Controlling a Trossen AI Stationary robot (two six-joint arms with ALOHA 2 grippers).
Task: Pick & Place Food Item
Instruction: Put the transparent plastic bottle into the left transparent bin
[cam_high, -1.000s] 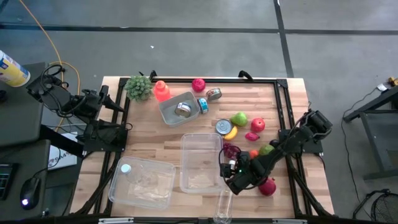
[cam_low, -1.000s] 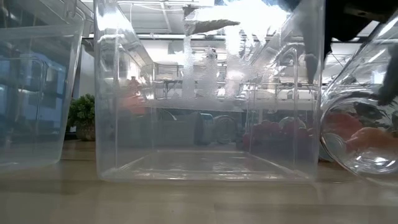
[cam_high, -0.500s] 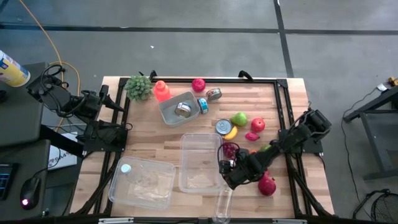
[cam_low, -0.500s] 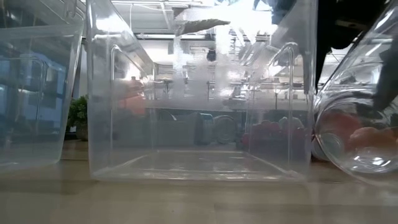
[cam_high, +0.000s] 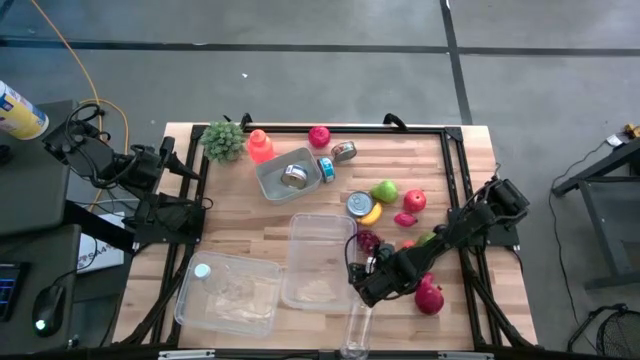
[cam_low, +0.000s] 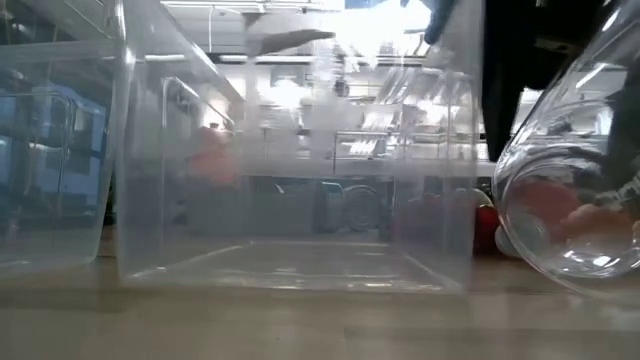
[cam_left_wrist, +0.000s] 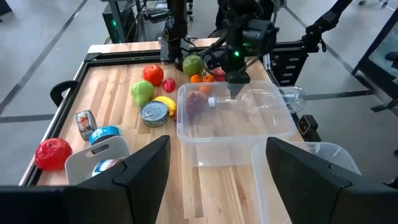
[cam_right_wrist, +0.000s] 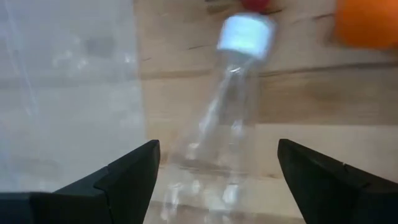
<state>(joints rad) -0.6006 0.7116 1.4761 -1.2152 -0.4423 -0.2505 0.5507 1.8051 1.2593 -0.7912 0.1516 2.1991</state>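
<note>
A clear bottle (cam_right_wrist: 231, 118) with a white cap (cam_right_wrist: 245, 31) lies on its side on the wood near the table's near edge (cam_high: 356, 328). My right gripper (cam_right_wrist: 217, 146) is open and points down over the bottle's cap end (cam_high: 362, 283), a finger on either side with a gap to each. Food lies to its right: purple grapes (cam_high: 370, 241), an orange (cam_right_wrist: 367, 22), a red fruit (cam_high: 430, 298), apples and a banana. The clear bin (cam_high: 318, 260) stands just left of this gripper. My left gripper (cam_left_wrist: 217, 142) waits open high above the table's left side (cam_high: 160, 168). My right gripper comes from above, slanting toward the table's left. The outer side of one finger (cam_low: 495, 90) stands at the clear bin's right wall (cam_low: 472, 150), near its near corner. The bin rests flat on the table. Neither finger touches the bottle.
A second clear bin (cam_high: 228, 292) stands at the near left. At the far side are a grey tub (cam_high: 288, 176) holding a can, more cans, a small plant (cam_high: 224, 140) and an orange-red bottle (cam_high: 260, 146). Black rails frame the table.
My right gripper has gone a little toward the table's left edge and down. The clear bin has slid left along the table with it, its near end moving most. The bottle has shifted slightly.
</note>
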